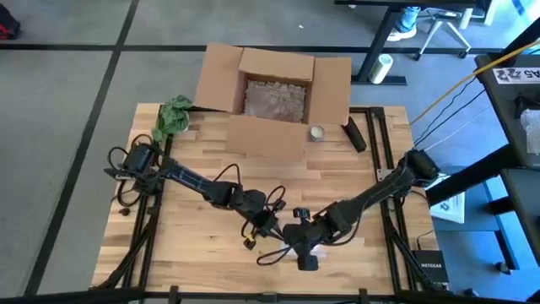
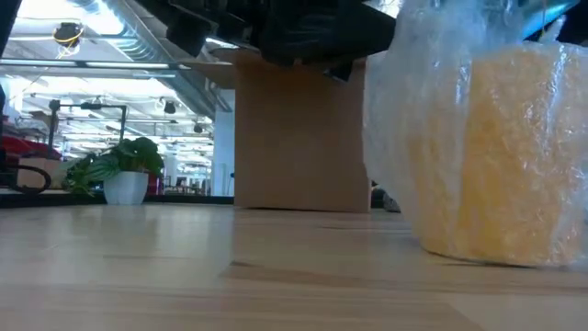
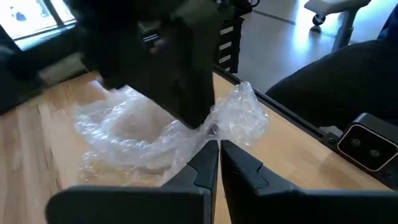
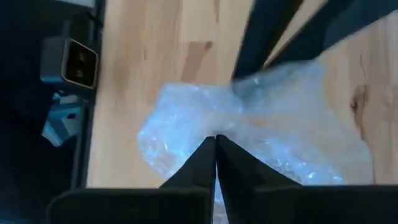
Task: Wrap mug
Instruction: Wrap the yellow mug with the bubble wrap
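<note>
- 2 dark arms meet low on the table (image 1: 202, 169), around 6 o'clock in the overhead view, both working on one bundle.
- The mug (image 2: 514, 156), yellow, stands upright there at the near edge, already shrouded in bubble wrap (image 2: 432, 110); from above it is mostly hidden under the grippers.
- The left gripper (image 3: 219, 149) has its fingers drawn together on a gathered fold of the wrap, seemingly to keep the sheet taut against the mug.
- The right gripper (image 4: 216, 146) is likewise closed, pinching the wrap's opposite side, so the film is held from 2 sides and cannot spring open.
- My guess: the wrapping is well along, and what remains is tucking or folding the loose ends over.
- Risk as I see it: the film is springy, so letting go of either pinch may let it unfurl.
- At 12 o'clock an open cardboard box (image 1: 274, 84) waits, probably for the wrapped mug.
- At 10 o'clock lies some green foliage (image 1: 173, 116); a small roll (image 1: 316, 133) sits just right of the box flap.
</note>
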Robot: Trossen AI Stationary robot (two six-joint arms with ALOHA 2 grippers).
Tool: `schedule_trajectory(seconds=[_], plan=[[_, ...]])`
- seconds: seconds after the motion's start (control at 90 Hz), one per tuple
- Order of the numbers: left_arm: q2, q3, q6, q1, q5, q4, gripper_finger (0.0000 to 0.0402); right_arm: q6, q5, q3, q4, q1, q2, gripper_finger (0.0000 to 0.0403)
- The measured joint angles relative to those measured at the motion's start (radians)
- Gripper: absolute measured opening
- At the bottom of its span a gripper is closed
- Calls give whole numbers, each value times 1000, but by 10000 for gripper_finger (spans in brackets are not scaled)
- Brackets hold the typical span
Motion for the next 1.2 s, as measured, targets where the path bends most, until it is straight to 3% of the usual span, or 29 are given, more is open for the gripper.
schedule_trajectory(seconds=[0.311,0.556,0.889,1.2], plan=[[0,0,0,-1,0,-1,0,24,-1,-30,-23,-11,20,0],[0,0,0,-2,0,-42,0,37,-75,-162,223,-27,14,0],[0,0,5,1,0,-82,0,59,-97,-182,224,-44,16,0],[-51,0,5,2,-16,-296,0,68,-112,-181,186,-46,18,0]])
